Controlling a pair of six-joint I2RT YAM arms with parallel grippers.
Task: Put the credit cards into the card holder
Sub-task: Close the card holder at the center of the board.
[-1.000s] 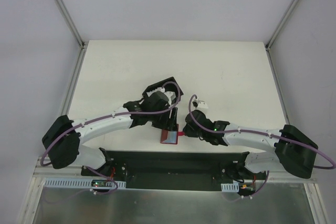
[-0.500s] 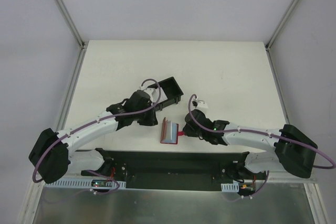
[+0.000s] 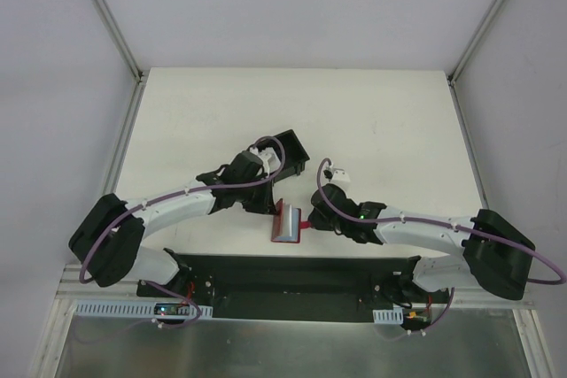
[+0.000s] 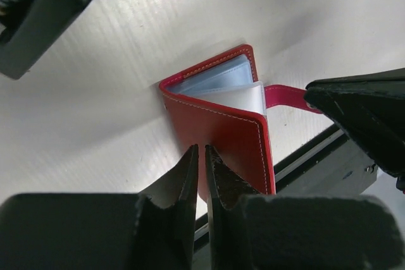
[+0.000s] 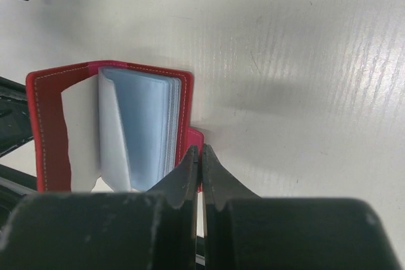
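The card holder, a red folding wallet, lies open near the table's front edge. In the left wrist view its red cover stands tilted up over pale blue-grey sleeves. A loose whitish plastic sleeve stands up among them, and it also shows in the right wrist view. My left gripper hovers at the holder's left side, its jaws shut with only a slit and nothing between them. My right gripper is shut on the holder's red snap tab.
A black open-sided box stands just behind the left wrist. The black base plate runs along the table's near edge, right in front of the holder. White table surface spreads to the back and right.
The left gripper was open over the holder, pulled back to the left, then returned to its left side with jaws shut. The holder and right arm stayed put.
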